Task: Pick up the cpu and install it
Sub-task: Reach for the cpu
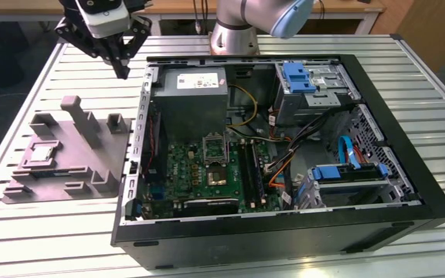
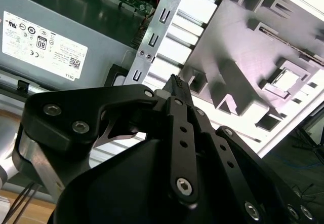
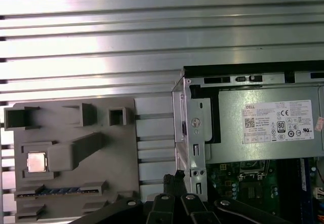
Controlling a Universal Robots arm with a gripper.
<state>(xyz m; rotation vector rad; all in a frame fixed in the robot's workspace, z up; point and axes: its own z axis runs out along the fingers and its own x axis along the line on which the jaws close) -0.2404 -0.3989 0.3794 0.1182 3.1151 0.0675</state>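
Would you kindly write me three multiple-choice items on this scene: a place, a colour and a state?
1. Where does the small square silvery-grey cpu lie? A. in the motherboard socket B. on the large grey plastic block with upright posts C. on the power-supply box
2. What colour are the plastic drive-bay latches in the open black computer case? A. red B. green C. blue
3. What does the black gripper hold? A. nothing B. the cpu C. a cable
Answers: 1 B, it sits in a recess of the block; 2 C, they are bright blue; 3 A, it hangs shut and empty.
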